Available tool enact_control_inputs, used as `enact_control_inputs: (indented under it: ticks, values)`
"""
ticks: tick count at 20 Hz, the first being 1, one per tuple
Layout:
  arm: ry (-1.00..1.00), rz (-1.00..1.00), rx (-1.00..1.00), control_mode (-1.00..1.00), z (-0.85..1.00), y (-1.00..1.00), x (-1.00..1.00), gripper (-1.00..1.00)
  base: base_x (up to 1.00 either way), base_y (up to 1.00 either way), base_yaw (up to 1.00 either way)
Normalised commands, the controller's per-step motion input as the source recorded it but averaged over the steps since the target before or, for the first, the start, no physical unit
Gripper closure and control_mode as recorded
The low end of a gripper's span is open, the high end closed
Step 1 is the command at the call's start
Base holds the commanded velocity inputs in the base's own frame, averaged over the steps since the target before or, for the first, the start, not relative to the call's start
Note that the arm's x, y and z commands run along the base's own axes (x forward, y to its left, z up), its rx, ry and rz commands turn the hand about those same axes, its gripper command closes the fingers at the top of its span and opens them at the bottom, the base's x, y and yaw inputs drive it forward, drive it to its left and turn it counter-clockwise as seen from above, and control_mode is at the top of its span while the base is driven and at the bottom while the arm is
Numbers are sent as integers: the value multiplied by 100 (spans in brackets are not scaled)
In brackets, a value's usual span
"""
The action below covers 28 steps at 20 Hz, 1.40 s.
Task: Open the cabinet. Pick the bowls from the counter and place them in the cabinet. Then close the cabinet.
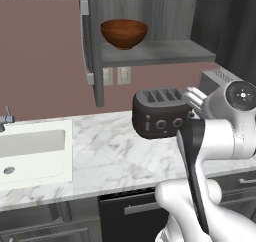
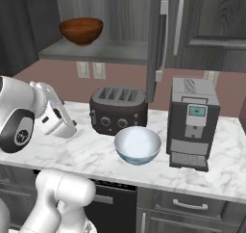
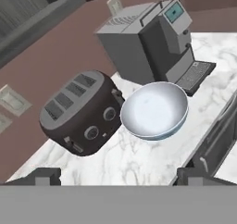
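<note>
The round bowl, white inside with a pale blue outer wall (image 2: 138, 144), stood upright on the white, grey-veined marble counter (image 2: 91, 152), near its front edge, just in front of the dark four-slot toaster (image 2: 117, 110) and beside the grey coffee machine (image 2: 193, 122). The glossy reddish-brown wooden bowl (image 1: 124, 33) already sat mouth-up on the grey inner shelf of the dark grey wood-grain wall cabinet (image 2: 202, 20), whose door hung open.

The remaining bowl looked like glazed ceramic: rigid, moderately heavy, smooth and probably slippery, and liable to chip if knocked against the toaster or the shelf edge. Being round, it had no long axis; its mouth pointed straight up, so any spot on the rim served equally. The likeliest hold was a pinch across the thin rim wall, one finger inside and one outside, on the side away from the toaster.

The two-finger gripper (image 3: 119, 174) was spread to its widest and held nothing, with the pale blue bowl ahead of its tips and apart from them.
</note>
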Motion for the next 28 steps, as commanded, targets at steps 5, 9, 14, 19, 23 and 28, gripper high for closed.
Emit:
enact_control_inputs:
  ticks: [5,9,14,19,23,28]
  values:
    - [2,-10,0,-100,-7,-2,-3,-100,0,0,0]
    - [-4,1,-2,-100,0,5,0,-100,0,0,0]
    - [-15,2,0,-100,-21,1,0,-100,0,0,0]
    - [-20,-5,0,-100,-33,0,0,-100,0,0,0]
    - [-18,-19,5,-100,-36,0,0,-100,0,0,0]
    - [-20,-35,8,-100,-31,6,0,-100,0,0,0]
